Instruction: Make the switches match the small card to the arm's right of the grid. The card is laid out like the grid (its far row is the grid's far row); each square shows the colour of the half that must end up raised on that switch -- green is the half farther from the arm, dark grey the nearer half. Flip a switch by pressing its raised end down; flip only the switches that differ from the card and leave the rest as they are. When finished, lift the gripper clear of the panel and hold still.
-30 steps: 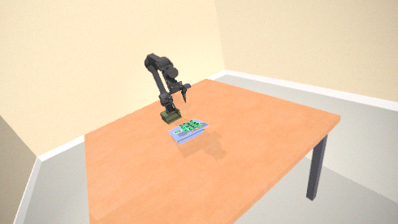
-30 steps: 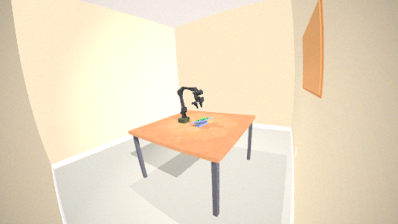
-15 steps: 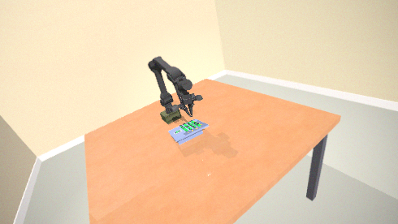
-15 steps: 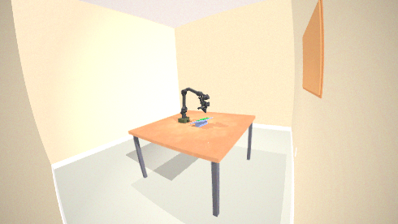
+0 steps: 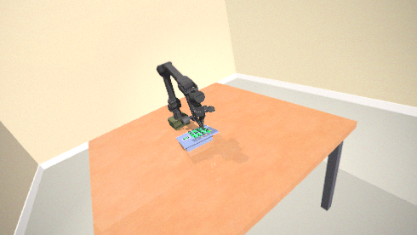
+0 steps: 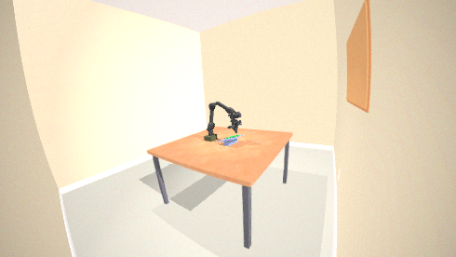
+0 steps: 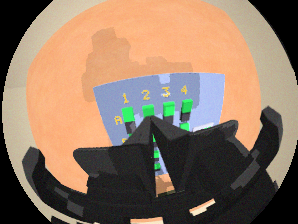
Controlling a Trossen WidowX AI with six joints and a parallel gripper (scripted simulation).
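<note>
The blue-grey panel [image 5: 187,145] [image 6: 230,142] [image 7: 212,95] carries a grid of green and dark grey switches. In the wrist view, row A shows switch 1 [image 7: 128,114], switch 2 [image 7: 148,110], switch 3 [image 7: 169,108] and switch 4 [image 7: 187,106], green halves on the far side. Their raised halves are hard to tell. My gripper [image 5: 202,127] [image 6: 236,132] [image 7: 149,119] is shut and empty, its tips low over the far part of the grid by A2; contact cannot be told. The fingers hide most nearer switches. The card [image 5: 185,138] is mostly hidden in the wrist view.
The panel stands on the wooden table [image 5: 140,179] [image 6: 205,163] in front of the arm's base [image 5: 177,123] [image 6: 210,138]. Its top is raised above the table. The arm's shadow falls over the panel and the table beyond it.
</note>
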